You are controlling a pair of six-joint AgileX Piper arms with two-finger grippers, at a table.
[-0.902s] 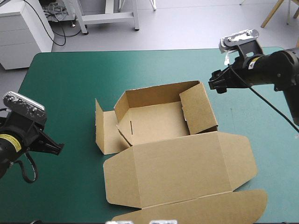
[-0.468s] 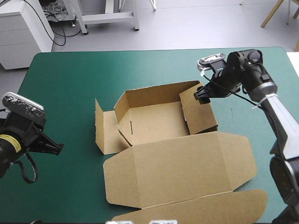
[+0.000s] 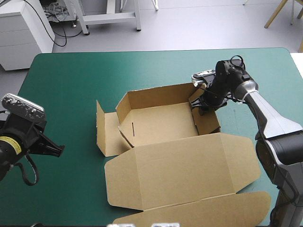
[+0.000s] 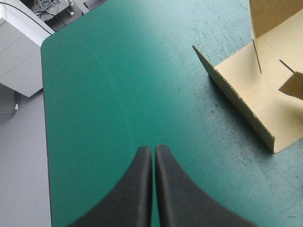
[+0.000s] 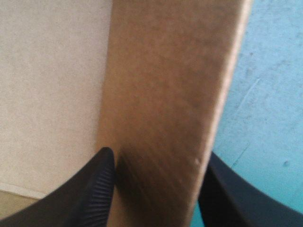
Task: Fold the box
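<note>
So the box point(image 3: 156, 124) sits mid-desk point(image 3: 71, 80), back and side walls up, lid point(image 3: 184, 170) lying flat toward the near edge. The right claw point(image 3: 202, 101) is spread and straddling the right wall point(image 3: 209, 120), one finger inside the tray and one outside, not pinching yet. The left claw point(image 4: 154, 150) is pressed together, hanging over bare teal-green cover beside the left flap point(image 3: 109, 137). Looks like the wall-tucking step. Next I'd guess it has to clamp that wall and fold it inward.
</note>
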